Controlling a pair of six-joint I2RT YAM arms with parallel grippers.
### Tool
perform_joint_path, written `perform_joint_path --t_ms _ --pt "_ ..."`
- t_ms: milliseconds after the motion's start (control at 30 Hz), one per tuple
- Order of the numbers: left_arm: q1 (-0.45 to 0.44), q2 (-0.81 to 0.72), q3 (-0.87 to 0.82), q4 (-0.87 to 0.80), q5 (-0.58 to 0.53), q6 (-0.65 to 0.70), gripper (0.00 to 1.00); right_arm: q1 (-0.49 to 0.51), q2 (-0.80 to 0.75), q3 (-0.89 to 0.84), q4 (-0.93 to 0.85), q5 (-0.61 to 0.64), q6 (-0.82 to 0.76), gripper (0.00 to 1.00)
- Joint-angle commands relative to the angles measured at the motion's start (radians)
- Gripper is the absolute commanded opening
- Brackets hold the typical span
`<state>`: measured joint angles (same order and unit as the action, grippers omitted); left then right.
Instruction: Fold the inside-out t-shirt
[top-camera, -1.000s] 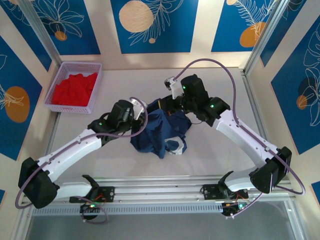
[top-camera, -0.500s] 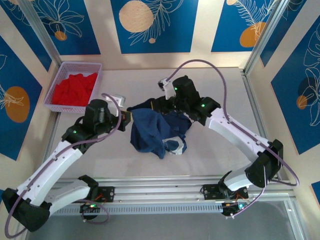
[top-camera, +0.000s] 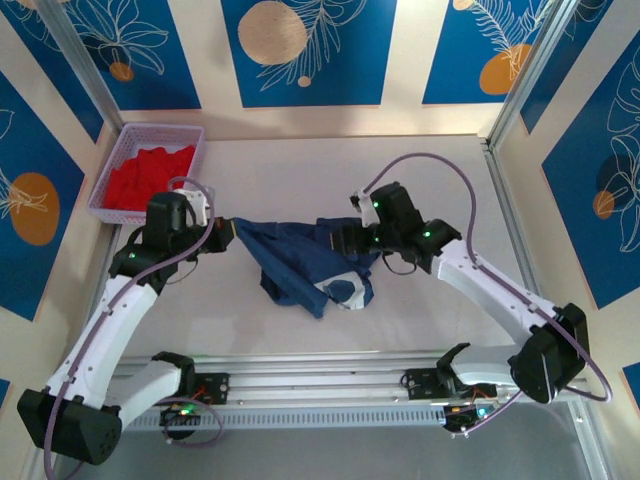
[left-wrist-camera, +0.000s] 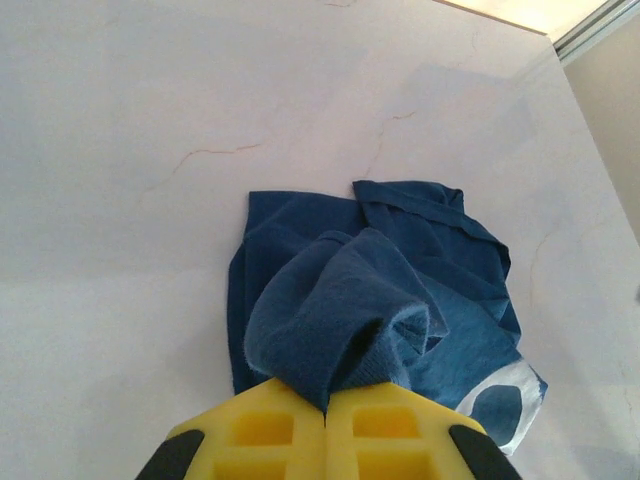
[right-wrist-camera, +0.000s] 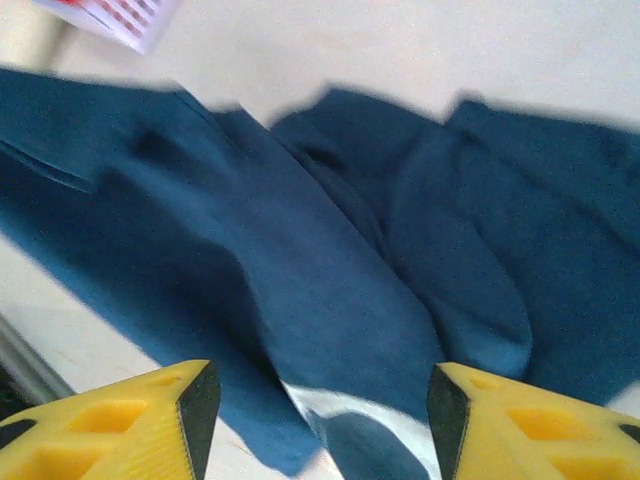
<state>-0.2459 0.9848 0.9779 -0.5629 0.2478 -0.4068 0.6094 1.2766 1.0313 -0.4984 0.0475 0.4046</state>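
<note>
- One garment only in hand, the inside-out t-shirt (top-camera: 300, 262): lay crumpled on the table (top-camera: 300, 170), drawn out into a loose band between the two grippers, bunched and not flat.
- Showed a pale print patch (top-camera: 345, 292) at the near edge of the heap, just below the right gripper (right-wrist-camera: 318, 385).
- Was pinched at one end by the left gripper (left-wrist-camera: 325, 405): clamped tight on a ruck of navy cloth, yellow fingers pressed together with the fabric puffing out at the seam between them.
- Trailed away ahead of that gripper across the pale tabletop, down to the patch at the lower right of the left wrist view.
- Sat free under the right gripper: released, yellow fingers spread wide, nothing between them, poised over the shirt's middle folds. Could not tell whether touching the cloth.
- Judged very early in the task: no fold made, no clean edge laid, sleeves and hem not told apart in the heap.
- Left to do, as a guess: spreading flat and smoothing first, then every fold.
- Beyond the left gripper, on its outer side and well apart from the shirt: a lilac basket (top-camera: 160, 127) holding the red garment (top-camera: 150, 175), no part of this job.
</note>
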Motion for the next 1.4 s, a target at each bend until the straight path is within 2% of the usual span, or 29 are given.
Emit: perform_joint_path --t_ms 0,200,267,367,433,633,800,900,1033,1133,1233,1300,1367 --pt "0.014 -0.004 0.010 -0.001 0.026 -0.014 0.00 0.013 0.035 -0.091 -0.047 0.022 0.069 0.61" --pt "0.018 0.005 0.033 0.001 0.001 -0.012 0.00 0.044 0.082 -0.207 0.008 0.045 0.106 0.61" --pt "0.021 0.009 0.045 0.007 -0.009 -0.012 0.00 0.043 0.119 -0.205 0.031 0.062 0.089 0.47" --pt "0.025 0.019 0.082 0.005 -0.024 -0.010 0.00 0.043 0.142 -0.167 0.028 0.096 0.044 0.13" --pt "0.033 0.032 0.120 -0.004 -0.041 -0.007 0.00 0.037 0.125 -0.122 0.006 0.125 0.008 0.00" --pt "0.062 0.113 0.285 0.004 -0.036 -0.042 0.00 -0.051 -0.027 0.032 -0.059 0.218 -0.111 0.00" --pt "0.062 0.254 0.497 0.011 0.076 -0.092 0.00 -0.134 -0.167 0.176 -0.065 0.277 -0.191 0.00" --pt "0.063 0.301 0.594 -0.007 0.107 -0.095 0.00 -0.116 -0.220 0.202 -0.039 0.235 -0.198 0.00" --pt "0.114 0.278 0.614 -0.081 0.018 -0.035 0.00 0.016 -0.217 0.088 -0.001 0.154 -0.165 0.00" --pt "0.216 0.238 0.554 -0.112 0.005 -0.010 0.00 0.132 -0.156 -0.065 0.088 0.017 -0.103 0.15" --pt "0.266 0.215 0.493 -0.133 0.003 0.048 0.00 0.216 -0.057 -0.141 0.144 -0.043 -0.053 0.31" --pt "0.270 0.218 0.457 -0.145 0.027 0.071 0.00 0.247 -0.017 -0.131 0.154 -0.016 -0.064 0.39" --pt "0.271 0.220 0.402 -0.140 0.076 0.072 0.00 0.235 0.008 -0.102 0.160 0.046 -0.078 0.47"
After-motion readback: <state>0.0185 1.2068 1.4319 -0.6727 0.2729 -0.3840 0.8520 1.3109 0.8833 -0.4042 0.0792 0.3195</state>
